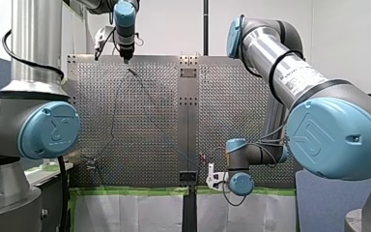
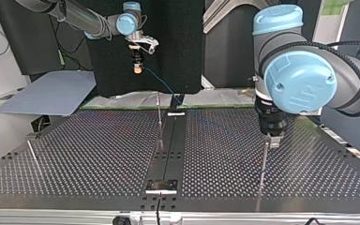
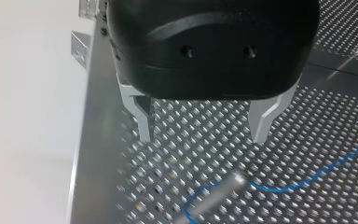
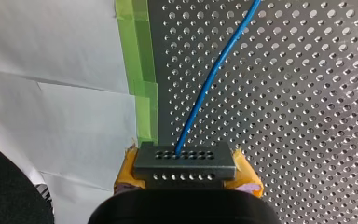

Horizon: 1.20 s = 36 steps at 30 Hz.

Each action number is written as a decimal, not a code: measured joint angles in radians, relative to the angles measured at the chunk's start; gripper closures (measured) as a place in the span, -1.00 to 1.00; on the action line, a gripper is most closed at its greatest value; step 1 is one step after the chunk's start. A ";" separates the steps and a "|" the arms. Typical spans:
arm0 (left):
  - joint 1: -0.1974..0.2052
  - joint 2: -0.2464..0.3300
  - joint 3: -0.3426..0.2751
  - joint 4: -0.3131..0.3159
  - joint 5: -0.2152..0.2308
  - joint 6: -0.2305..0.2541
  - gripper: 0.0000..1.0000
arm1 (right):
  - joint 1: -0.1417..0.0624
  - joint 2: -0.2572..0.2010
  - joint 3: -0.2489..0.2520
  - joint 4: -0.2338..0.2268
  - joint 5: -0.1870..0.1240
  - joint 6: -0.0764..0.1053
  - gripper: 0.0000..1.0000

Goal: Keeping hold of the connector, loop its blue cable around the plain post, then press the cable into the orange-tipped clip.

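In the right wrist view my right gripper [image 4: 186,173] has its yellow pads shut on a dark grey connector [image 4: 184,156]. The blue cable [image 4: 213,77] runs out of the connector over the perforated plate. The top view shows that gripper [image 2: 137,69] raised at the far edge, with the cable [image 2: 161,83] slanting down from it. My left gripper [image 3: 203,137] hangs open, metal fingers [image 3: 143,120] apart, just above a plain metal post [image 3: 226,184]. The cable [image 3: 307,176] bends around that post. In the top view my left gripper [image 2: 272,137] stands over the post [image 2: 264,161].
A thin upright post [image 2: 159,115] stands by the centre seam, and another rod [image 2: 33,154] at the top view's left. Green tape [image 4: 142,70] and white paper [image 4: 51,70] border the plate beside my right gripper. A grey sheet [image 2: 51,93] lies beyond the table.
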 joint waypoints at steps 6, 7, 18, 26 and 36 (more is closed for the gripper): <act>-0.029 -0.021 0.032 0.036 -0.010 0.059 -1.00 | 0.000 0.000 -0.002 -0.006 -0.003 0.002 1.00; -0.036 -0.028 0.036 0.042 -0.016 0.066 -1.00 | 0.000 0.000 -0.003 -0.006 -0.003 0.002 1.00; -0.133 -0.124 0.046 0.138 -0.111 0.166 -1.00 | 0.004 -0.001 -0.004 -0.006 -0.003 0.005 1.00; -0.204 -0.200 0.046 0.213 -0.187 0.242 -1.00 | 0.010 -0.001 -0.004 -0.012 -0.003 0.006 1.00; -0.209 -0.295 0.047 0.281 -0.254 0.337 -1.00 | 0.013 0.000 -0.004 -0.018 -0.003 0.006 1.00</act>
